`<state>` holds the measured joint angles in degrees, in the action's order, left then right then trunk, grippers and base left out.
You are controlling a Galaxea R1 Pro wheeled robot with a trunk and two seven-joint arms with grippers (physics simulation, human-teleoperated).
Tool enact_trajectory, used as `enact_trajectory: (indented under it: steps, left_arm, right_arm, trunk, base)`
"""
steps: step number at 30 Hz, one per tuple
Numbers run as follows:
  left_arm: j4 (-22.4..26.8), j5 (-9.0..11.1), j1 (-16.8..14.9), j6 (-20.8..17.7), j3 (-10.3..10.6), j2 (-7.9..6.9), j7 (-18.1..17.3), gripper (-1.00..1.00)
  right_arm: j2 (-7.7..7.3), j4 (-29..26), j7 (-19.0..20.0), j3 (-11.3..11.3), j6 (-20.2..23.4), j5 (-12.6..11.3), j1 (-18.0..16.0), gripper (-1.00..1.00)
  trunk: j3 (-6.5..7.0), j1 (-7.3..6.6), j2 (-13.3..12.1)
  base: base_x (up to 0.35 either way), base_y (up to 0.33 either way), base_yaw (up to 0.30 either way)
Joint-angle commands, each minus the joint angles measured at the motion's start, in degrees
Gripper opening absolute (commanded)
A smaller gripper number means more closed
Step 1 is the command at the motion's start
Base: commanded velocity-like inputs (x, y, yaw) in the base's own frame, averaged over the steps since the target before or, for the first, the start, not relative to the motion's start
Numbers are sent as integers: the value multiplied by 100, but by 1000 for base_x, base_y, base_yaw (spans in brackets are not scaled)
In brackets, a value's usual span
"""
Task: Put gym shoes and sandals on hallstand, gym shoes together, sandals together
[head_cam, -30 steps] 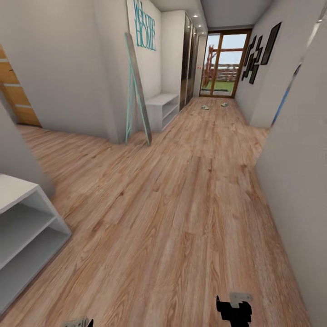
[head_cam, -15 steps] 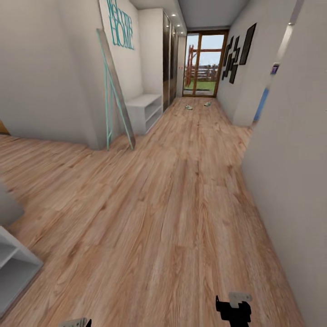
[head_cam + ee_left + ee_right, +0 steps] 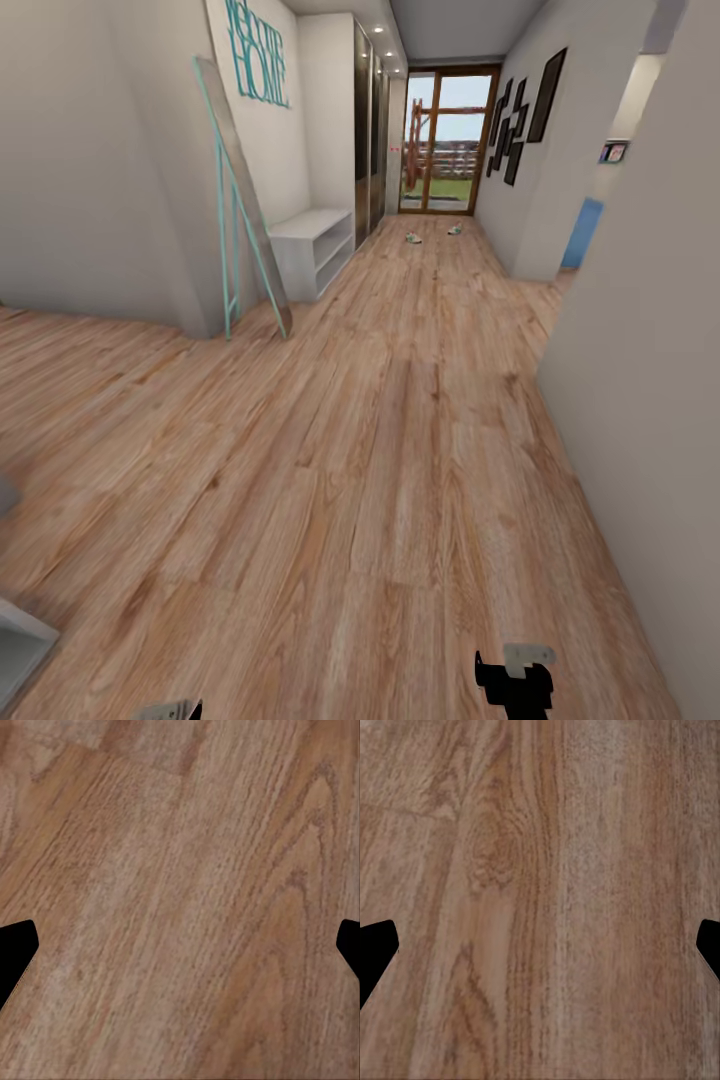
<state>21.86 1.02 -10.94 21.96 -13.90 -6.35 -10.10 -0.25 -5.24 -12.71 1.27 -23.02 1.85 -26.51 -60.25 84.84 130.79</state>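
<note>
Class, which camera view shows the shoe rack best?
The head view: the shoe rack stands against the corridor's left wall, both shelf levels visible. Both wrist views look down at the floor planks between open jaws.

This is the entrance hallway of a home. A long corridor floor point(image 3: 400, 420) of light wood planks runs between pale walls to a glazed, wood-framed door point(image 3: 440, 140) with grass and a fence beyond it. Teal lettering point(image 3: 256, 55) on the left wall reads "HOME". A tall mirror point(image 3: 240, 200) with a teal frame leans below it, beside a low white hallstand point(image 3: 312, 245). Dark picture frames point(image 3: 525, 110) hang opposite, and two small shoes point(image 3: 432, 234) lie near the door.
</note>
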Motion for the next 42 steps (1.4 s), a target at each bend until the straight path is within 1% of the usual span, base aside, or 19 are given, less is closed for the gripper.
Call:
enact_trajectory:
  steps: [1,20,26,30,34,42]
  left_arm:
    - [-6,11,-4,9,-42,5,-56,100]
    - [-7,21,-4,6,-51,5,-54,100]
    - [-7,21,-4,3,-50,10,-54,100]
    - [-7,27,-4,4,-47,11,-54,100]
    - [-7,32,-4,8,-42,11,-54,100]
    - [-7,30,-4,8,-33,11,-54,100]
  right_arm:
    - [0,5,-30,14,-10,19,-3,100]
    - [-12,14,-19,12,-14,18,24,100]
    - [-18,7,160,8,-22,6,54,100]
    - [-19,6,385,6,-24,0,57,100]
    - [-19,5,530,5,-20,-7,58,100]
    - [-19,5,565,5,-11,-9,58,100]
  trunk:
    - [-5,3,1]
    - [-5,3,1]
    - [-5,3,1]
    - [-5,3,1]
    - [-5,3,1]
    - [-5,3,1]
  base:
    - [338,0,-1]
    - [338,0,0]
    - [338,0,0]
    - [337,0,0]
    - [337,0,0]
    - [338,0,0]
